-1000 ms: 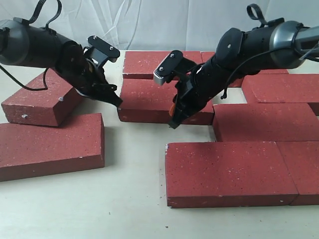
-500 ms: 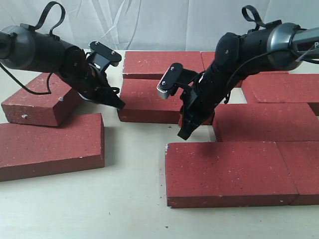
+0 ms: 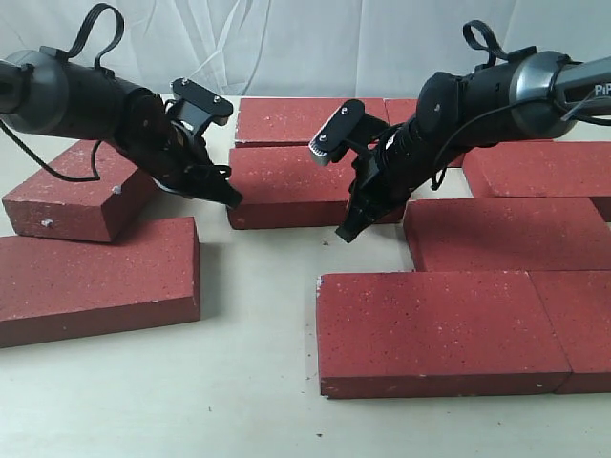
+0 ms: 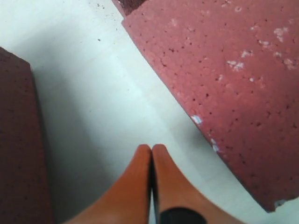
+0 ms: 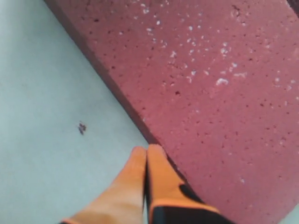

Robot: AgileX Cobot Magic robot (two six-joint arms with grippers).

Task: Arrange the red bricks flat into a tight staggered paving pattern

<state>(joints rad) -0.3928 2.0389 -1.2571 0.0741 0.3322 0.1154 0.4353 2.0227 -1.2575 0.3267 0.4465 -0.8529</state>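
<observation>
We take the middle brick (image 3: 286,183) as our landmark among the red bricks (image 3: 535,167). It lies flat on the desk (image 3: 248,382) with its rear long edge tight against the back brick (image 3: 305,119); the right brick (image 3: 506,231) lies flat just beside its right front corner; the front brick (image 3: 434,334) lies flat nearer the camera, apart from it across a strip of bare desk; the near left brick (image 3: 95,277) and the far left brick (image 3: 81,196) lie well to its left, the far one turned askew to it.

The left end effector (image 3: 229,198) points down at the middle brick's left front corner; in the left wrist view its orange fingertips (image 4: 140,161) are pressed together with nothing between them; they sit over bare desk just beside the brick's edge, with a narrow strip of desk showing between tip and brick.

The right end effector (image 3: 346,232) reaches down at the middle brick's front long edge, near its right end; its fingers are likewise pressed together and empty; in the right wrist view the tip sits at the foot of that edge and seems to touch the brick's side, though the view is too close for us to be sure.
</observation>
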